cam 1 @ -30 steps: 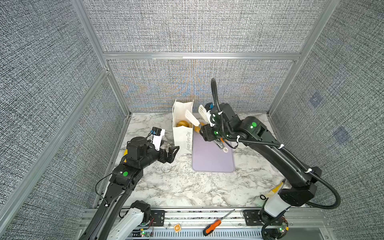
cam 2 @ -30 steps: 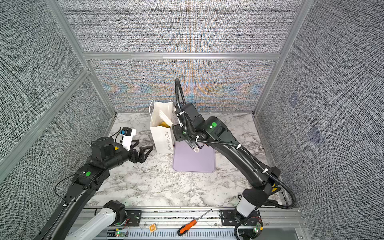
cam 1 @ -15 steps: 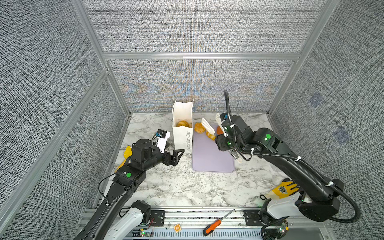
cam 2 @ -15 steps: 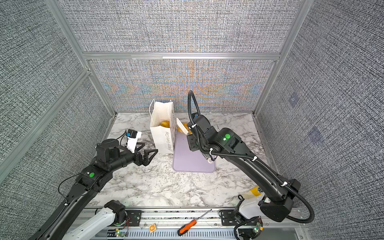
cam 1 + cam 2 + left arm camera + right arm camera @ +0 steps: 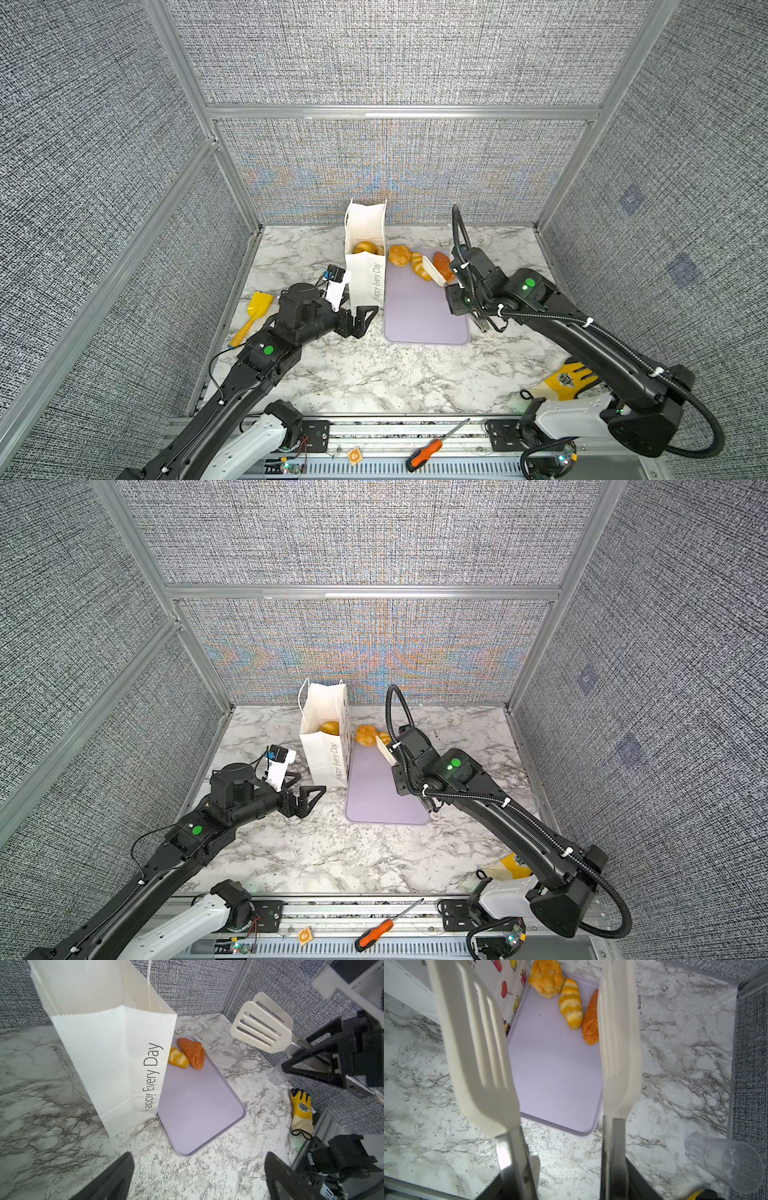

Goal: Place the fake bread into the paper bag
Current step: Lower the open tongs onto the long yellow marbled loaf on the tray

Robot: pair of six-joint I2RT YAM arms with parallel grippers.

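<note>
Tongs (image 5: 483, 1101) are gripped at the handles by the right gripper (image 5: 456, 291); blades are spread, with nothing between them. The left gripper (image 5: 361, 319) is wide open and empty, low and just left of centre in both top views, near the paper bag (image 5: 365, 276). Contact with the bag cannot be told.

Fake bread status: at least one piece (image 5: 365, 248) is seen inside the bag. Three are on the far end of the lilac tray (image 5: 419, 309), just above centre in a top view:
- a puff bun (image 5: 400, 254) is just beside the bag's broad face
- a striped croissant (image 5: 419, 267) is next to it
- a dark croissant (image 5: 442, 266) is touching the striped one, at the tray's right edge, by the tong tips

Step is judged to be the next pick, with the task roughly past halfway.

How it should be done:
- The dark croissant should probably be taken first, as it is nearest the blades.
- Blades should be set across its short width at mid-length. The surface is glossy, so an off-centre squeeze could let it slip out.
- The striped croissant may be dragged along, so a short lift check is advised.
- The bag rim is high, so it must be cleared fully and the piece released over the middle of the mouth, away from the handles.
- The bag is light and unbraced, so its wall could be steadied by the idle gripper.
</note>
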